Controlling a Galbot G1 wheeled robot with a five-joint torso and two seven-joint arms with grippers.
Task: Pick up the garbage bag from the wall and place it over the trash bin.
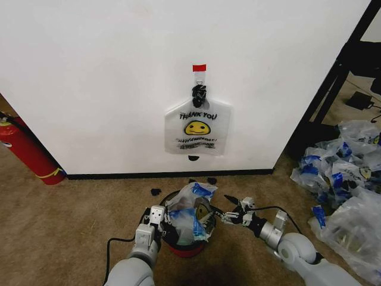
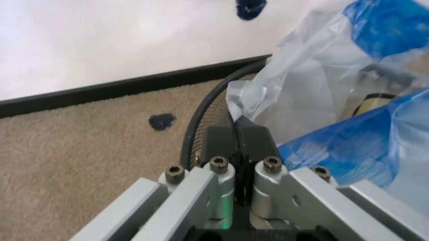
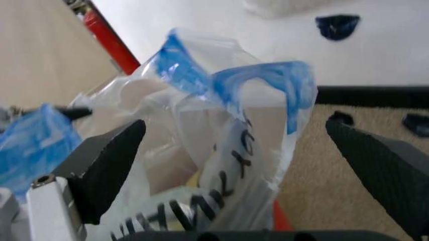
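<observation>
Garbage bag (image 1: 189, 219) sitting in trash bin (image 1: 186, 248), between our grippers. Left gripper (image 2: 236, 131) pinching bag edge at rim; right gripper (image 1: 228, 208) spreading wide beside it. We are judging: fitting stage; next, stretching mouth over rim.

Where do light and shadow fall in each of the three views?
Head view: even light on the wall, only a faint shadow round the hanging bag. Left wrist view: the garbage bag shines pale where the left hand pinches it. Right wrist view: the right hand spreads open fingers, dark against the pale bag and brown carpet.
</observation>
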